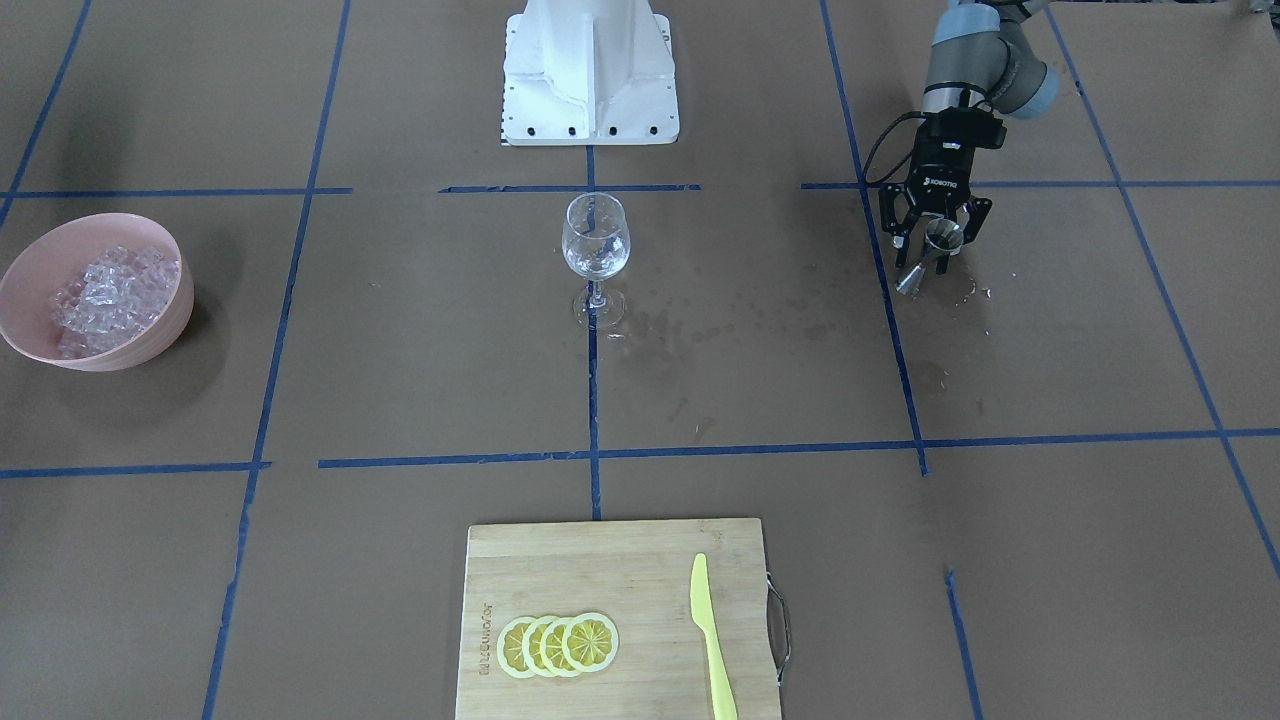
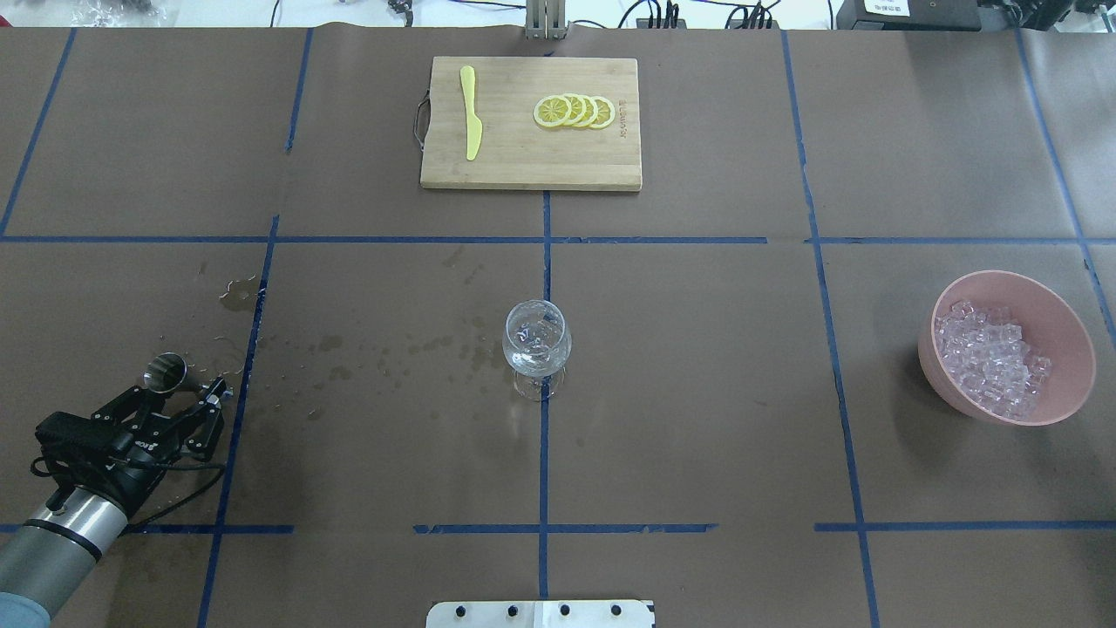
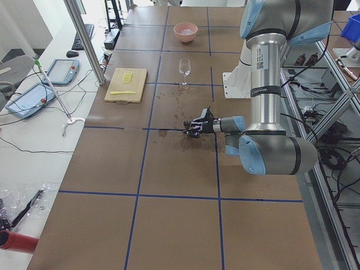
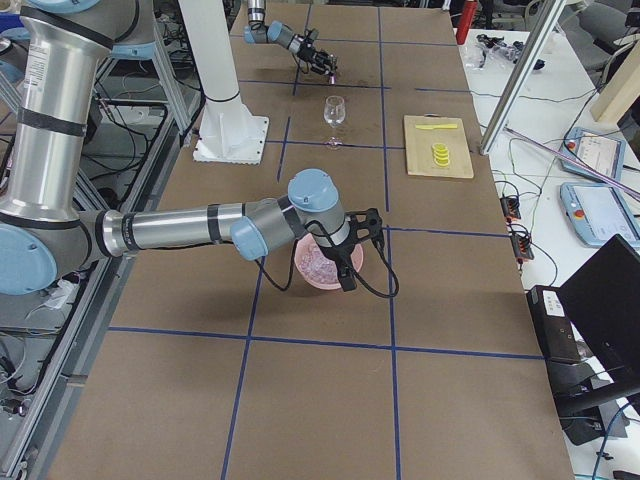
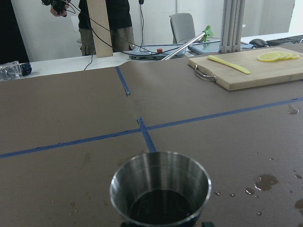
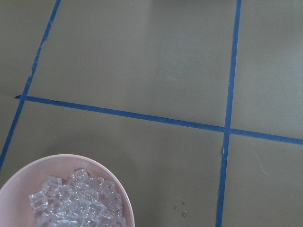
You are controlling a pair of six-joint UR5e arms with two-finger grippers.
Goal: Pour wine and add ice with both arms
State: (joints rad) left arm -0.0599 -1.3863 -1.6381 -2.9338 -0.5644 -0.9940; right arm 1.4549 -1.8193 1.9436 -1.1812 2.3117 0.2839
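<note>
Overhead exterior | left pincer (image 2: 180, 391) part open around jigger (image 2: 164, 370) | wine glass (image 2: 537, 340) well apart, to its right

Ice (image 2: 990, 362) lies in the bowl (image 2: 1062, 321), right of the wine glass (image 2: 537, 344).

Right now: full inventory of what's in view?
wine glass: 1, clear, table centre
bowl: 1, pink, robot's right
ice: heap, clear, in bowl
cutting board: 1, wood, far edge
lemon slices: 4, yellow, on board
knife: 1, yellow-green, on board
jigger: 1, steel, robot's left
wet spots: several, dark, near jigger
pedestal: 1, white, robot base
left gripper: 1, black, around jigger, grip unclear
right gripper: 1, black, by bowl, state unclear
</note>
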